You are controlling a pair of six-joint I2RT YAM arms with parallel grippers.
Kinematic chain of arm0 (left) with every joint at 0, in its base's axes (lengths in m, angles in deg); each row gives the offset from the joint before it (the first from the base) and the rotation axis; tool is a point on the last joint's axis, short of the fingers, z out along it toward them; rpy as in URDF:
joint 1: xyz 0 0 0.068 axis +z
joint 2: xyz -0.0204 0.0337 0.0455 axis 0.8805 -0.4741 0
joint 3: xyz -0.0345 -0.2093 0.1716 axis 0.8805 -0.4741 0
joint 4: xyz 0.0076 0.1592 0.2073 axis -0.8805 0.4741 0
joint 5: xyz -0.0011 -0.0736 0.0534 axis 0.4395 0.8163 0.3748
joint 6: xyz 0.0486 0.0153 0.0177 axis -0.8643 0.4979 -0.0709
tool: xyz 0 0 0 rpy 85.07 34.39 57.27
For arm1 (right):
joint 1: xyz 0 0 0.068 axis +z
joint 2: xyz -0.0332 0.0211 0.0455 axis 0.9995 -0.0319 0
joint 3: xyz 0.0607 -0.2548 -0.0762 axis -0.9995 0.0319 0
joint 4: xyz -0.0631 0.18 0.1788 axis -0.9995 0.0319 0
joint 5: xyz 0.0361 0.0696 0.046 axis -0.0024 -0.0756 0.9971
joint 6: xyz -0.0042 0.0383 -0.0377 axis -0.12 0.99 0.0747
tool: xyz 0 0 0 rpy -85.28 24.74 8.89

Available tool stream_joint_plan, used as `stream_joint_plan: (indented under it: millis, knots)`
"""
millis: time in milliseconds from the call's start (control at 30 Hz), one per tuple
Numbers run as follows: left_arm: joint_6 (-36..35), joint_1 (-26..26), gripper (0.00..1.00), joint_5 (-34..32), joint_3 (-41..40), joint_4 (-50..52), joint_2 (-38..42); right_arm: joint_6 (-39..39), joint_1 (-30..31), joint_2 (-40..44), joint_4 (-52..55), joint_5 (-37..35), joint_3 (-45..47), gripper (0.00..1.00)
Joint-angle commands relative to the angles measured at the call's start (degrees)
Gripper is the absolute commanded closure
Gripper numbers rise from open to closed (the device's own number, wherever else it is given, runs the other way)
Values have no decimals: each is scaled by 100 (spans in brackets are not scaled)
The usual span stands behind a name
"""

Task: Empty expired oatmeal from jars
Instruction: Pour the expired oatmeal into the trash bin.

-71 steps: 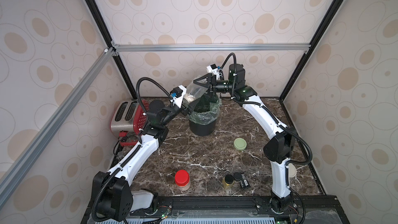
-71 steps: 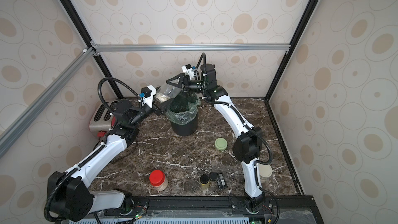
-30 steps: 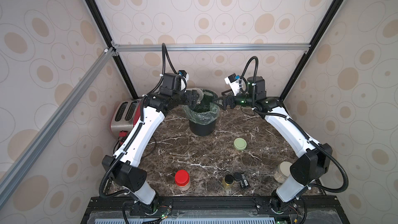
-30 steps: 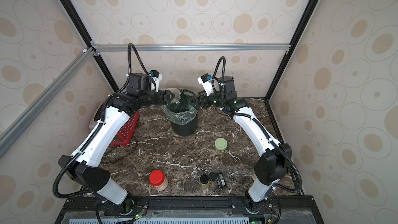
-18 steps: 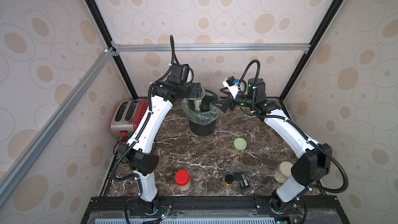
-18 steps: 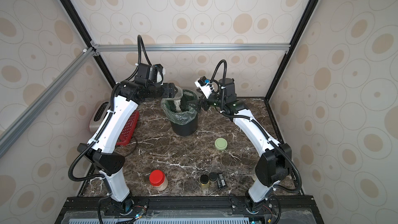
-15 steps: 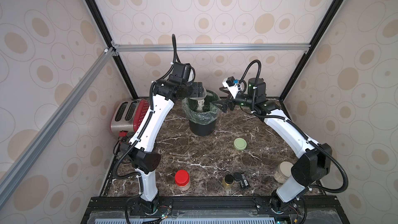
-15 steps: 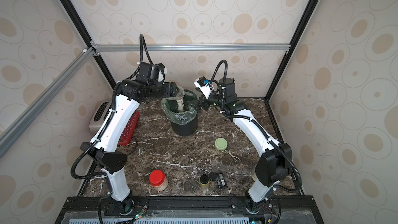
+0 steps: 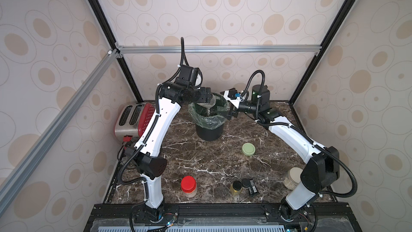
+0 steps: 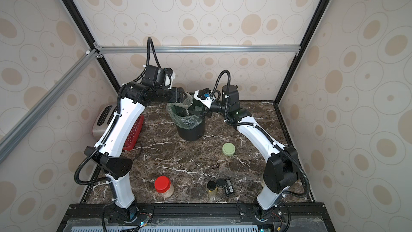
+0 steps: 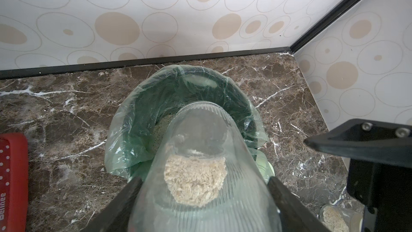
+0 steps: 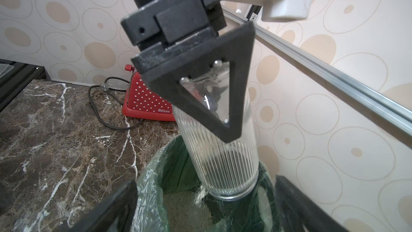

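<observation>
The left gripper (image 9: 209, 97) clamps a ribbed clear jar (image 12: 223, 157) near its base and holds it tipped steeply, mouth down, over the black bin (image 9: 208, 133) at the back of the marble table (image 9: 200, 159). The mouth sits just inside the rim of the green bag (image 9: 201, 118) lining the bin. A clump of oatmeal (image 11: 196, 179) shows through the jar's clear wall in the left wrist view, and the right wrist view shows a pale heap of it down in the bag, with a few flakes at the jar's mouth. The right gripper (image 9: 229, 113) hangs just beside the bin's rim, jaws wide apart and holding nothing. A pale green lid (image 9: 248, 149) lies flat on the table, well apart from the bin. Near the front edge stand a red-lidded jar (image 9: 188, 186) and two small black-capped bottles (image 9: 236, 187). A beige-lidded jar (image 9: 293, 177) stands by the right arm's base, partly hidden by it. A red toaster (image 9: 133, 117) sits by the left wall
</observation>
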Motion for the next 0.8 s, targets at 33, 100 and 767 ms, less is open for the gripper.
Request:
stream_joint_plan:
  millis: [33,100,767]
  knots:
    - [178,-23,100,-37,211,56,256,-151,10,-159,-159,72,-153,3]
    - [539,-23,100,-62,317,221,193,-81,25,-159,-159,42,-151,3]
    - [3670,313,100,333,305,132,-212,258,28,60,-449,-134,197,3]
